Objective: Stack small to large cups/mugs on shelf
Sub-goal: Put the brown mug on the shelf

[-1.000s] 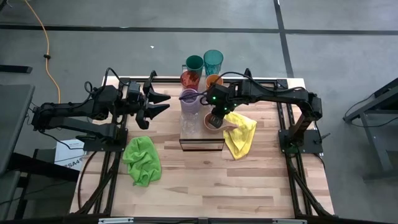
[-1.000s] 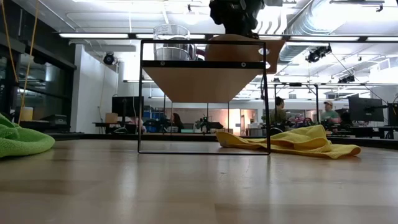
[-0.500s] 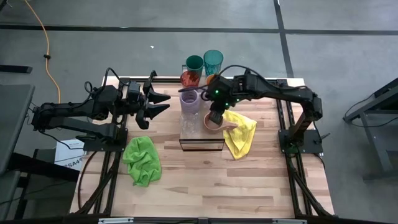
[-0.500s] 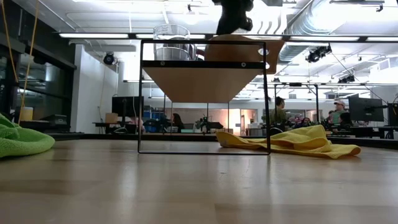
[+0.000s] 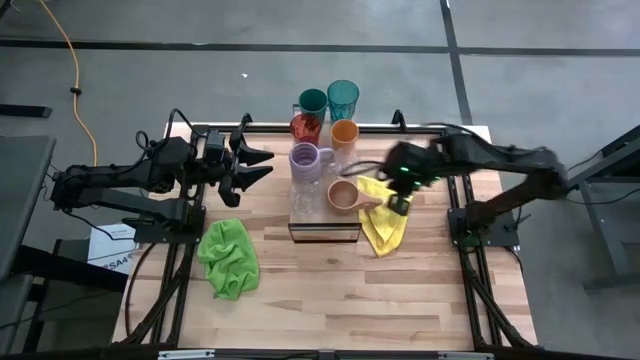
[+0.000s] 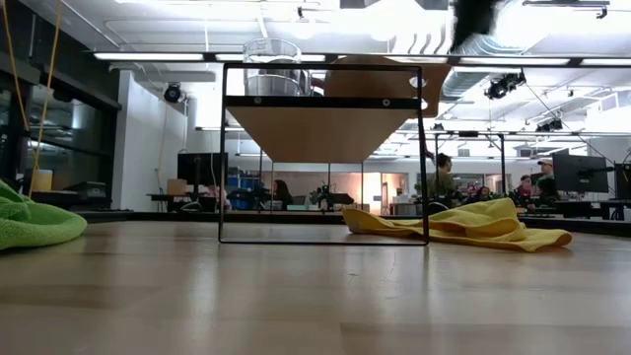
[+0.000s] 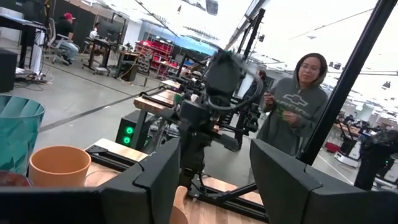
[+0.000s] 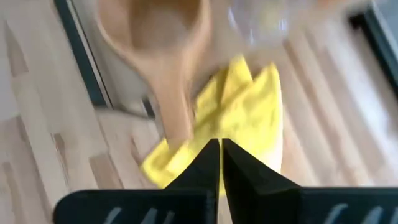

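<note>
Currently, right gripper (image 5: 399, 205): over the yellow cloth (image 5: 385, 215), just beside the shelf (image 5: 322, 222), fingers pressed together, holding nothing.
Tan mug (image 5: 344, 196): on the shelf, beside a clear glass (image 5: 305, 194).
Left gripper (image 5: 262, 165): waiting at the table's left, jaws apart, empty.
Advice: pick the next cup by size and approach from above, clear of the cups already placed.

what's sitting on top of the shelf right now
On the shelf: a lavender mug, clear glasses, a tan mug, a red cup, an orange cup and two teal cups. The mugs' insides look empty; anything beneath them is hidden.
</note>
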Controlling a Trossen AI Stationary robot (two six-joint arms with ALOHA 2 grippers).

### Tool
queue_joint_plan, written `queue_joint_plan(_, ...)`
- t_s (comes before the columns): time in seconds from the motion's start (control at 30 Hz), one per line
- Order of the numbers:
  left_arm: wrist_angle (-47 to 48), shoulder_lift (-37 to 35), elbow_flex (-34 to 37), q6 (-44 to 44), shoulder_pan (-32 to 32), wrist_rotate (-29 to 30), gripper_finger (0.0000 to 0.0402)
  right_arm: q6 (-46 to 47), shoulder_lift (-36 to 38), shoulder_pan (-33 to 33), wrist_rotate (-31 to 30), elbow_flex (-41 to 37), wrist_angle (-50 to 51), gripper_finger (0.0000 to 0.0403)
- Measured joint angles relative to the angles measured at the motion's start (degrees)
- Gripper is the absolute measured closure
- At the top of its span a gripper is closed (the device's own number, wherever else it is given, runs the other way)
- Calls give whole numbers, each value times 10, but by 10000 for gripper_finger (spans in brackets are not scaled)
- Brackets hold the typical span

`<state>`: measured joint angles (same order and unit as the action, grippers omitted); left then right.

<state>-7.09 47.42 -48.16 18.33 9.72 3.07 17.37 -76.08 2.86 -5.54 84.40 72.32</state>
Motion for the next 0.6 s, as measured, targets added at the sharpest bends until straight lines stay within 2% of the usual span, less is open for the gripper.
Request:
queue_joint_plan(0.17, 0, 0, 0, 0, 0, 2, 220, 59, 105, -11, 19, -141, -59, 400)
queue_joint_plan(0.3, 0, 0, 0, 0, 0, 2, 220, 68, 124, -11, 58, -216, -129, 402)
queue_joint_plan(0.43, 0, 0, 0, 0, 0, 3, 220, 68, 117, -11, 73, -249, -208, 403)
queue_joint_plan(0.6, 0, 0, 0, 0, 0, 6, 220, 66, 104, -9, 54, -252, -253, 403)
